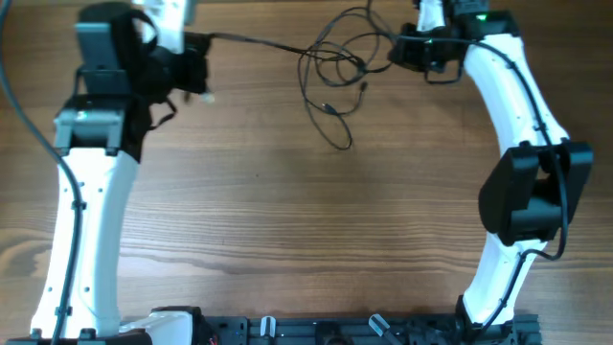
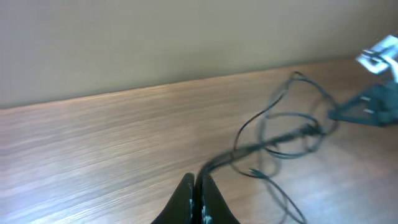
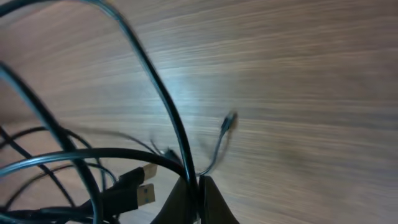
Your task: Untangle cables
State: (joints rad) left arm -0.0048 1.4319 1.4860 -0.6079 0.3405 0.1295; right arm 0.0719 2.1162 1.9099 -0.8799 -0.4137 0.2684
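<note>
With left pincer (image 2: 198,190) and right pincer (image 3: 198,186) each clamped tight on the cables (image 1: 335,72) at the tabletop's (image 1: 287,211) far edge, I'd spread them next to loosen the knot.

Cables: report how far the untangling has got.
Done: nothing separated; the cables lie as one tangle of overlapping loops. In hand: left gripper and right gripper each pinch a strand, the left one's pulled straight. Left: freeing every loop.

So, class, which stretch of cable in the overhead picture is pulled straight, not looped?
The stretch of cable running from the left gripper to the tangle: it is taut and straight, while the rest curl in loops near the right gripper.
</note>
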